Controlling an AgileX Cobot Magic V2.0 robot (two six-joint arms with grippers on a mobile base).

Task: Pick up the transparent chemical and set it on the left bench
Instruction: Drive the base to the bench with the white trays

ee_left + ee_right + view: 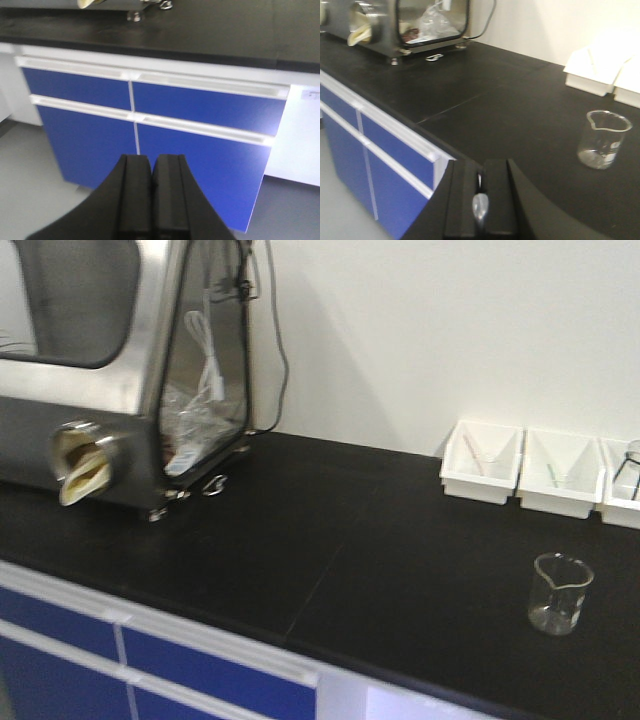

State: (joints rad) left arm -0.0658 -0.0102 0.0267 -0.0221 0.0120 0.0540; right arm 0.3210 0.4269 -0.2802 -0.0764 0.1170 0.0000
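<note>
The transparent chemical, a small clear glass beaker (562,593), stands upright on the left bench (380,540), a matte black worktop against a white wall. No dropper shows in it. In the right wrist view the beaker (603,139) is ahead and to the right of my right gripper (481,172), well apart from it. That gripper is shut on a small translucent dropper-like piece (480,206) pinched between its pads. My left gripper (151,165) is shut with nothing in it, held above bench height and facing blue drawer fronts.
A steel glove box (120,370) with a clear side panel takes up the bench's left end, a cable running up behind it. Three white bins (481,462) (562,472) (625,480) line the wall behind the beaker. Blue drawers (200,105) are under the worktop.
</note>
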